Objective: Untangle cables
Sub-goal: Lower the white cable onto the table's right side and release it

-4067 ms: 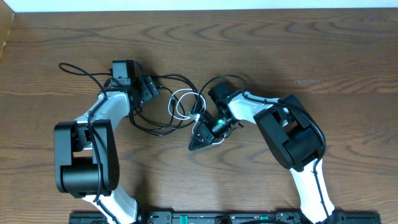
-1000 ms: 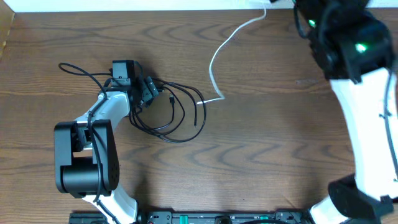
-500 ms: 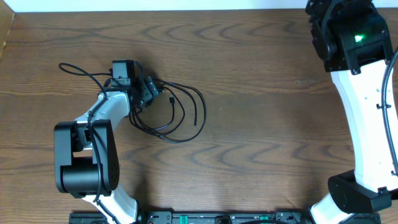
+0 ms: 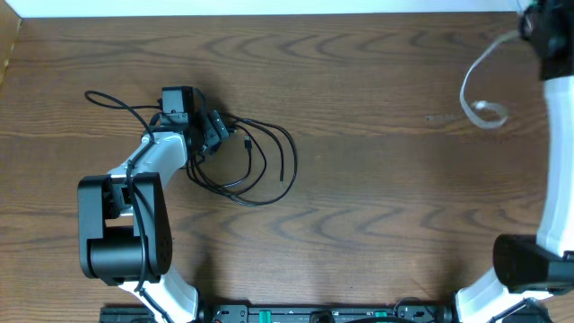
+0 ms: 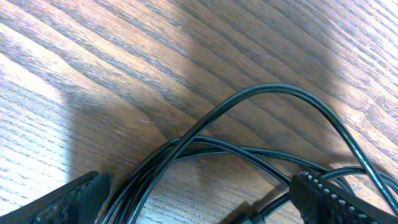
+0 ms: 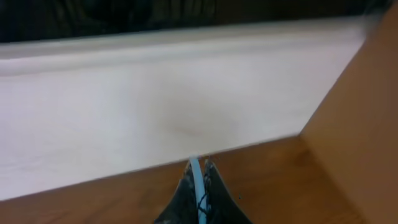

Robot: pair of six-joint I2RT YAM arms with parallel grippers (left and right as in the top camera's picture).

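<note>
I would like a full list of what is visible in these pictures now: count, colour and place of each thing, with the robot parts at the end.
table: one, brown wood, under everything
black cable: one, black, loose loops on the table's left half
white cable: one, white, far right corner, hanging from the right end effector
left end effector: one, black, open over the black cable
right end effector: one, black, shut on the white cable
left arm: one, black and white, near left
right arm: one, black and white, right edge
</note>
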